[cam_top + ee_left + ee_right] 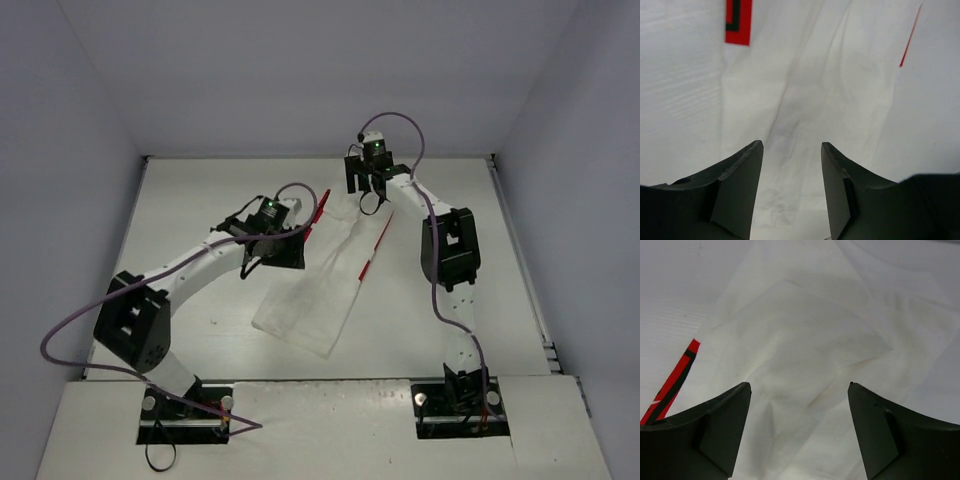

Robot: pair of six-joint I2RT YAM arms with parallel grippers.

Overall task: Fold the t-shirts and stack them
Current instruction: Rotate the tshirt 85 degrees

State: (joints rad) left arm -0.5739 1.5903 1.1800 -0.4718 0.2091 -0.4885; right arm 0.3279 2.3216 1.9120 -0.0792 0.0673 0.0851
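A robotics laboratory test cell: a left arm (190, 265) and a right arm (445, 250), white and black, stand bolted on black base plates (160, 430) at the edge of a white table (180, 190), boxed in by plain pale partition walls (300, 70), with purple cables (60, 332) trailing.

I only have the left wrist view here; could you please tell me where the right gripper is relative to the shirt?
Observer: The right gripper sits over the far end of the t-shirt, jaws open.
Operator: Is it holding cloth?
Observer: No; the right wrist view shows its fingers spread, gripping nothing.
Operator: How does the shirt lie overall?
Observer: As a long folded strip, running diagonally from the far centre toward the near edge of the table.
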